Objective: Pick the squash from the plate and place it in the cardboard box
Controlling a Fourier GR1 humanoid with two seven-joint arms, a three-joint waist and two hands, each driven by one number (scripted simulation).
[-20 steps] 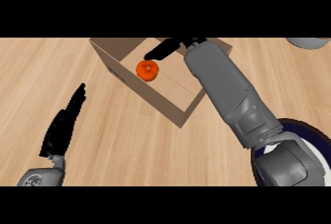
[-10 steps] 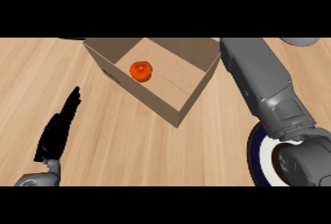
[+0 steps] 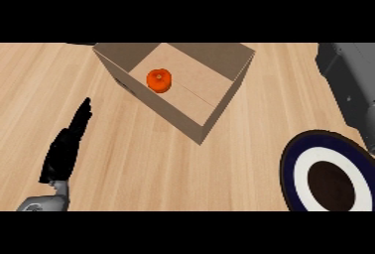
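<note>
An orange squash [image 3: 159, 80] lies inside the open cardboard box [image 3: 219, 106] at the upper middle of the head view. The round plate [image 3: 293, 171], dark blue with a white ring and a dark centre, sits at the lower right with nothing on it. My left hand [image 3: 67, 146] rests at the lower left with straight fingers pointing up, well clear of the box. Of my right arm only the grey forearm [image 3: 350, 79] shows at the right edge; its hand is out of view.
The wooden counter [image 3: 147, 168] stretches around the box and plate. The box's near corner points toward the lower middle, between my left hand and the plate.
My right hand let go of the squash over the box and drew back to the right, out of view. The squash now lies in the box. More of the plate shows.
</note>
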